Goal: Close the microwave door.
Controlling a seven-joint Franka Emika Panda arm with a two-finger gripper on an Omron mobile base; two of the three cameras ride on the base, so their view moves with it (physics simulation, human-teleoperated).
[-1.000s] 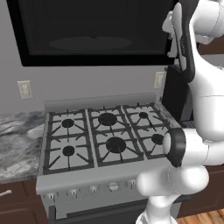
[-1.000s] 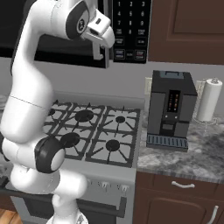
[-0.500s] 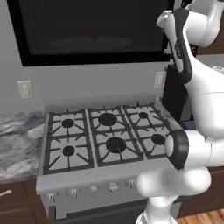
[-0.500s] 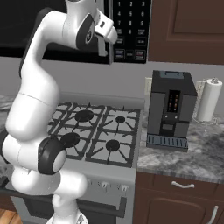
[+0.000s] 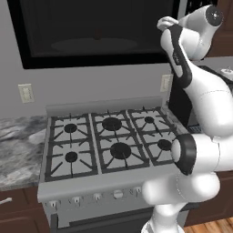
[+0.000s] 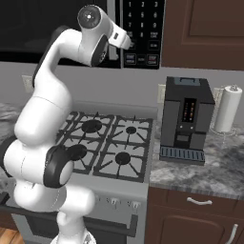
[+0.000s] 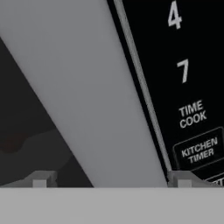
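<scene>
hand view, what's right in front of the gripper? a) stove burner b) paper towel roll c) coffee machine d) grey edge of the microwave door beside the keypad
d: the microwave door shows its grey edge running up between the gripper fingertips, with the keypad reading TIME COOK and KITCHEN TIMER alongside.

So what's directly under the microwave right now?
Under the microwave sits the gas stove, its six burners bare, with grey wall between them. The robot's arm covers the stove's right edge in the left base view.
</scene>
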